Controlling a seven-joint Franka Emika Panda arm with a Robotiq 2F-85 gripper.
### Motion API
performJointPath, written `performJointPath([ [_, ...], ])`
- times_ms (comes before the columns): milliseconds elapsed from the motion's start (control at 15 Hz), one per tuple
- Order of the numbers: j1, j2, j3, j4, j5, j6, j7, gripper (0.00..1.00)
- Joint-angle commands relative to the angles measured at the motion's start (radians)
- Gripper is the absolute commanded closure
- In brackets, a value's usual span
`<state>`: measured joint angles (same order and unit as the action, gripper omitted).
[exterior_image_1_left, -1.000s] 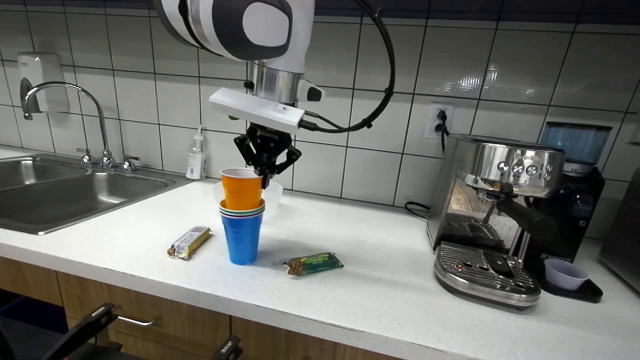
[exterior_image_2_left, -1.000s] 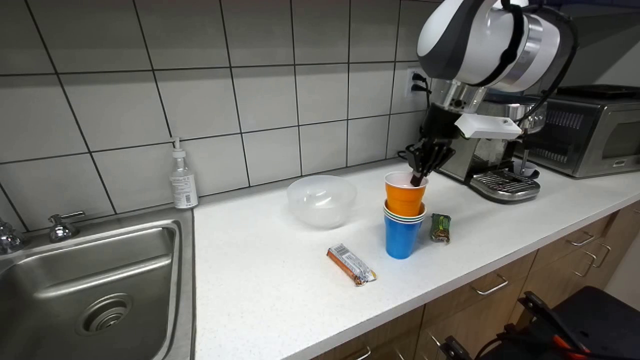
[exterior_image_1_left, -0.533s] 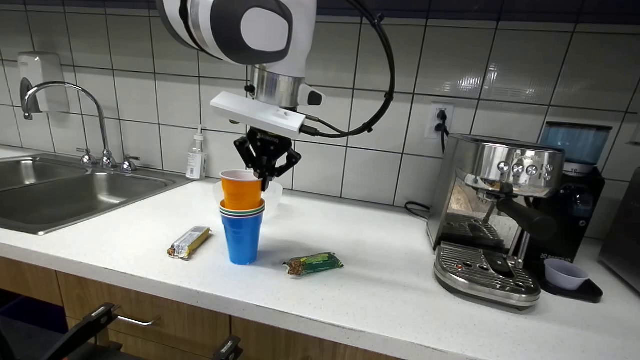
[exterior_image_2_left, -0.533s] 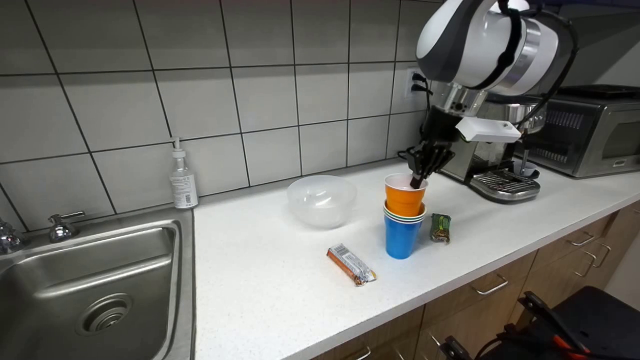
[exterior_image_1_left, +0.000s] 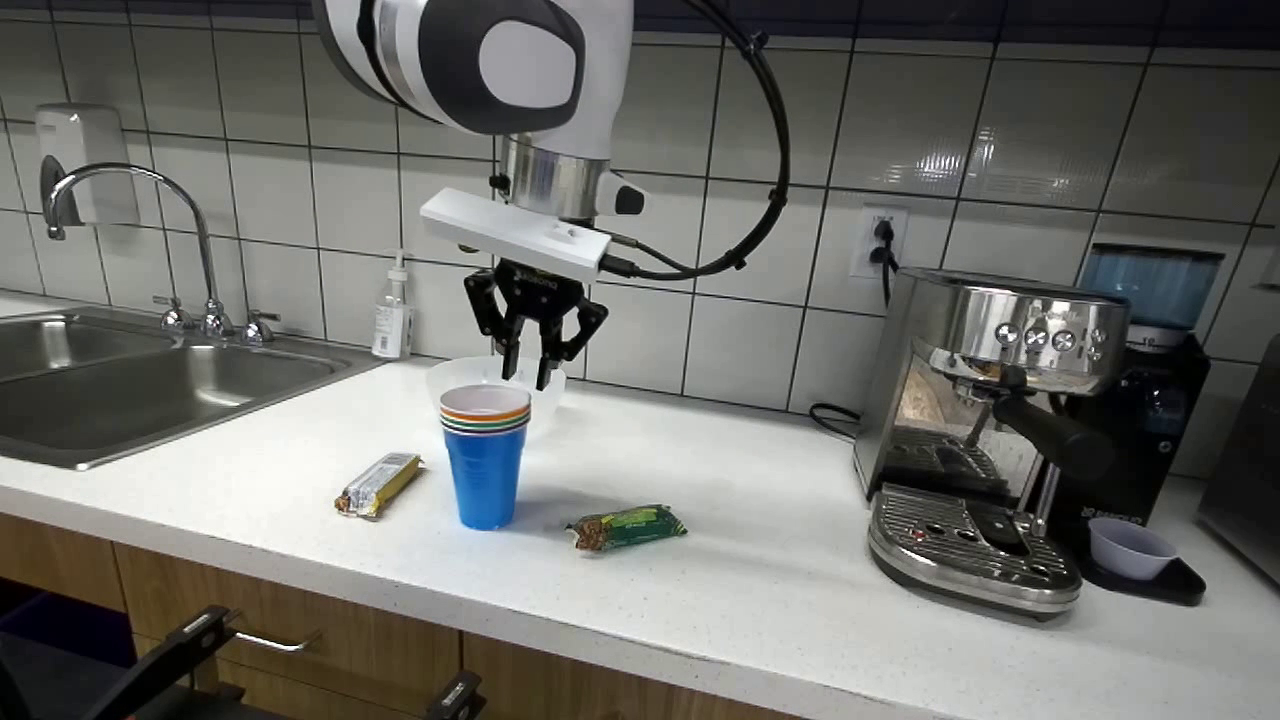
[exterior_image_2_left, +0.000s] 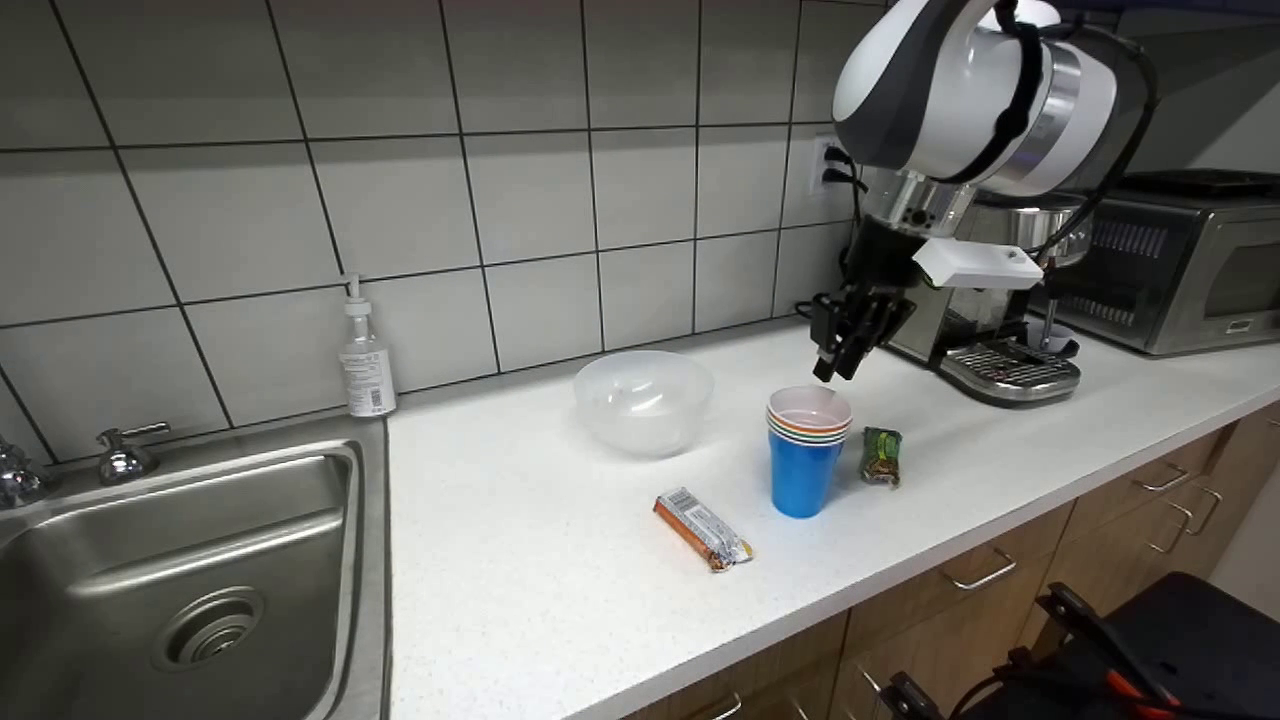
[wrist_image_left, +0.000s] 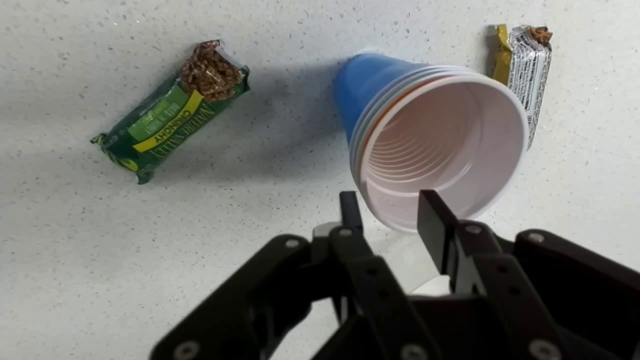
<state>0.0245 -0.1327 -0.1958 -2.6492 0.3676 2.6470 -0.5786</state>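
The gripper (exterior_image_1_left: 527, 380) is hanging just above the stack of cups (exterior_image_1_left: 486, 465), its two jaws standing apart with nothing between them. The stack is standing upright on the counter (exterior_image_1_left: 760, 560), so its long axis is running vertically and its open mouth is facing up. Seen from the jaws, the cups are sitting below and somewhat towards the sink (exterior_image_2_left: 372, 560), therefore not exactly centred. In the wrist view, one finger (wrist_image_left: 434, 225) is overlapping the rim, while its partner is showing outside (in both exterior views the fingertips (exterior_image_2_left: 846, 362) seem to be clearing the rim, but I cannot tell by how much). The bowl (exterior_image_2_left: 643, 405) is sitting behind, apart from the stack; the green bar (exterior_image_1_left: 628, 527) and the silver-and-yellow bar (exterior_image_1_left: 380, 485) are lying one on each side.
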Motion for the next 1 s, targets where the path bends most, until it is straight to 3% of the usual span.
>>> performJointPath([
  [0, -0.007, -0.001, 0.003, -0.003, 0.029, 0.016, -0.048, 0.33],
  [267, -0.006, -0.005, 0.006, -0.002, 0.02, 0.015, -0.053, 0.02],
  [933, -0.005, -0.078, 0.024, -0.036, -0.042, 0.071, -0.036, 0.0],
])
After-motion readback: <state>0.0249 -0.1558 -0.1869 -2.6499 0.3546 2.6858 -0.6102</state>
